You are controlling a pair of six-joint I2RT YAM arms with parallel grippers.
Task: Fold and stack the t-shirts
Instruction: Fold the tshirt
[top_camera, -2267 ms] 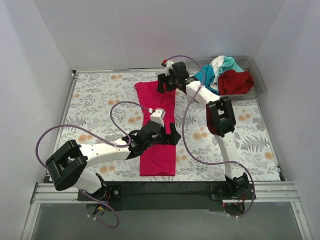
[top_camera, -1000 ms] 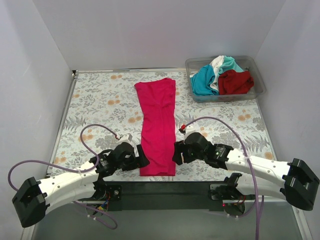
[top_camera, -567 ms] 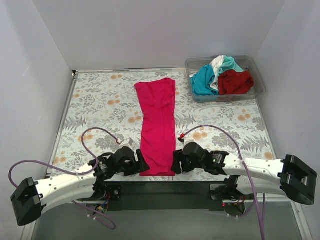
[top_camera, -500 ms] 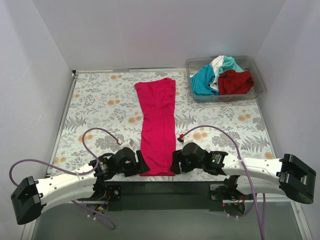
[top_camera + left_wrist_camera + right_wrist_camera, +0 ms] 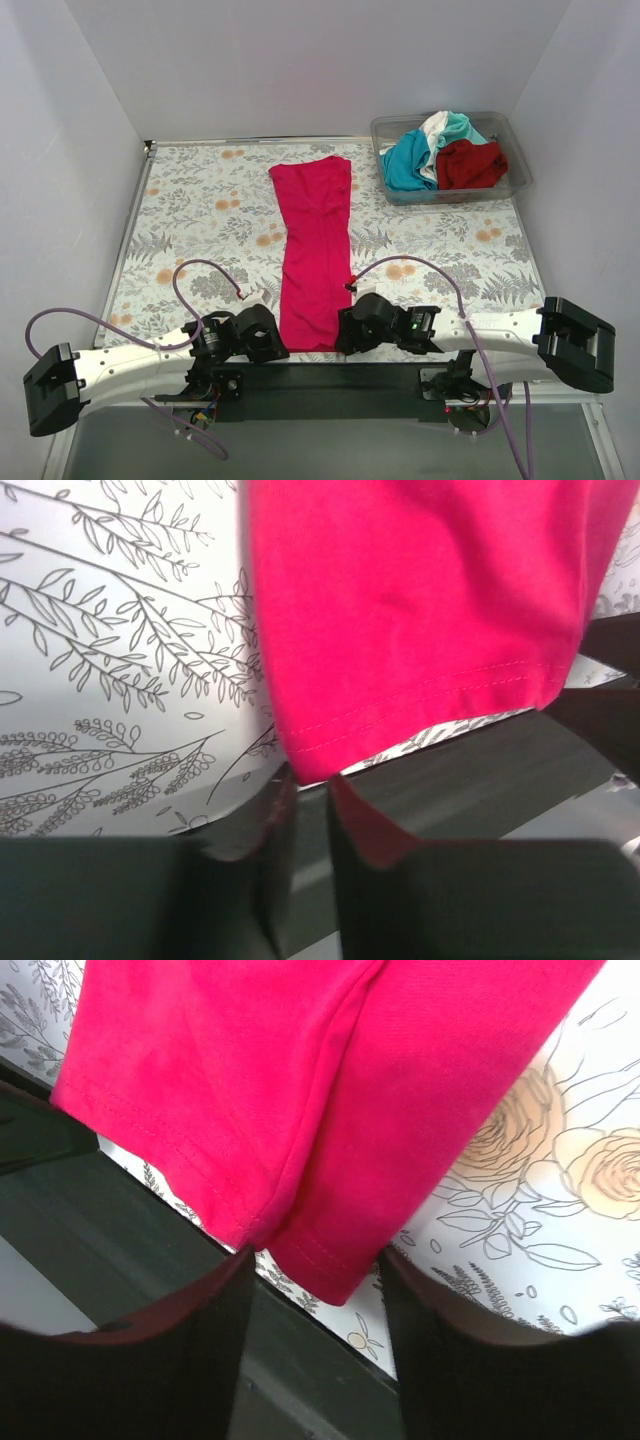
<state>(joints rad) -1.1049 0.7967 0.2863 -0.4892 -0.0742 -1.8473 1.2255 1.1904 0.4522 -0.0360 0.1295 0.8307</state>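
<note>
FOLDING TABLE: A magenta-pink t-shirt (image 5: 315, 230), already narrowed into a long strip, lies down the middle of the floral table (image 5: 200, 190), its near hem almost at the table's near edge. Both arms are crouched low at that hem. The left gripper (image 5: 312, 785) sits at the near-left corner, its jaws drawn almost together with only a slit between them. The corner's tip lies right at that slit, but whether cloth is caught there cannot be told. The right gripper (image 5: 315, 1256) straddles the near-right corner with jaws about half open, a doubled-over edge of the shirt lying between them, not yet pinched.

At far right a clear plastic bin (image 5: 522, 165) holds the teal t-shirt (image 5: 405, 160), the white t-shirt (image 5: 435, 128) and the dark red t-shirt (image 5: 470, 163) in a heap, awaiting their turn.

The step in hand looks to be seizing the near hem for a lengthwise fold. Doing it well likely means biting deep enough at each corner to take every layer, above all the overlapped flap on the right. The two corners should then be raised level, the hem kept taut between them and laid squarely on the far edge
</note>
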